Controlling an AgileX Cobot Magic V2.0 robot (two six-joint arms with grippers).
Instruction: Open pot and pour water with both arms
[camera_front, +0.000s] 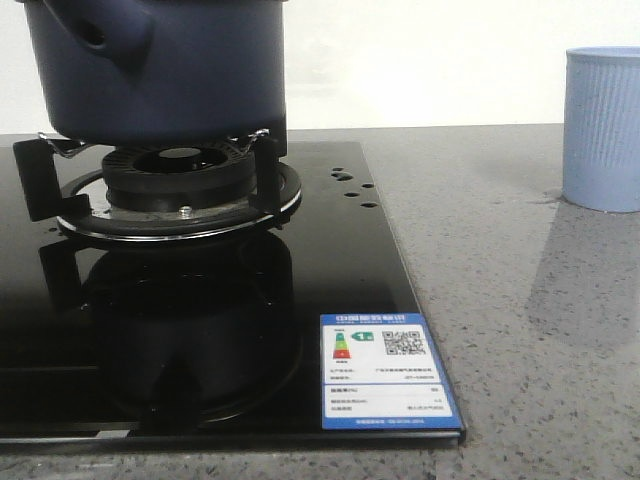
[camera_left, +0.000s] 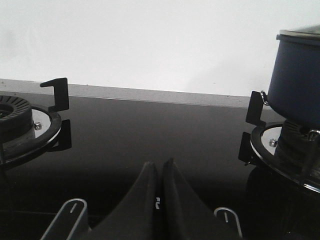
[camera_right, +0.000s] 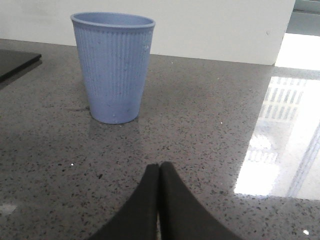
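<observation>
You are at the very start, as far as these views let you judge: nothing is gripped and nothing has been poured. The pot (camera_front: 165, 70) sits on the burner grate (camera_front: 170, 185) of the black glass hob (camera_front: 330, 270), at about 10 o'clock in the front view, with its stub handle (camera_front: 105, 30) facing the camera; the top of the pot is cropped there, but your left wrist view shows a pale rim line across its upper edge (camera_left: 300, 34), which looks like a lid still in place, though you cannot be sure. Your left claw (camera_left: 161, 172) is pressed fully together with nothing between its tips, low over the hob between the two burners, the pot well apart at its 2 o'clock. Your right claw (camera_right: 159, 172) is likewise fully together and holding nothing, low over the speckled grey surface (camera_right: 210, 150), with the pale blue ribbed cup (camera_right: 114, 65) standing upright near it at 11 o'clock. In the front view that cup stands at 3 o'clock, off the hob. No water can be made out anywhere; a few shiny spots on the hob are too small to tell. Left to do, by this reading: take the lid off, grip the cup, carry it to the pot and tip it.
</observation>
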